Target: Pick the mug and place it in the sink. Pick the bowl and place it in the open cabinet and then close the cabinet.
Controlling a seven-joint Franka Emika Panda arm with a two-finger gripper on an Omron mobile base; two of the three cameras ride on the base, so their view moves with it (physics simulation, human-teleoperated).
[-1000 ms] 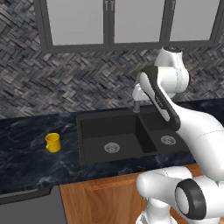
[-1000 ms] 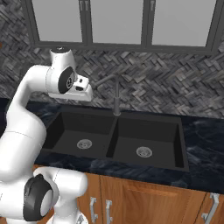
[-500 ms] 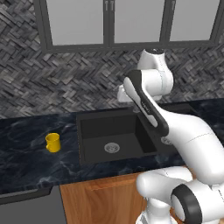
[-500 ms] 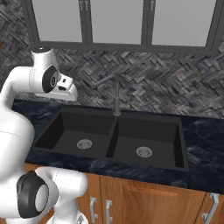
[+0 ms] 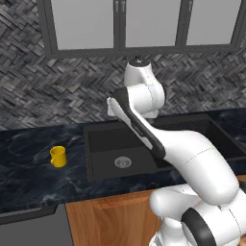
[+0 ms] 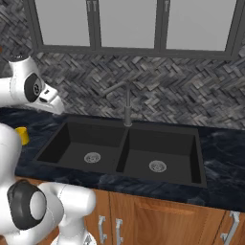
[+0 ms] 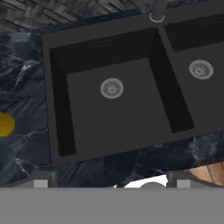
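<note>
Gripper [image 7: 109, 183] open, empty, jaws spread wide at the bottom edge of the hand view; fingertips barely show. It hangs high over the sink [image 7: 57, 105], looking down into the left basin, both basins bare. Mug [image 5: 58, 156] upright on the dark counter [image 5: 29, 173], left of the sink and apart from its rim, handle on its left side, toward the front. In the hand view the mug [image 7: 6, 124] sits at the far left edge, so the hand likely must swing leftward, off the basin, then descend. Faucet [image 6: 125, 103] stands behind the basins. No brands or writing legible anywhere.
</note>
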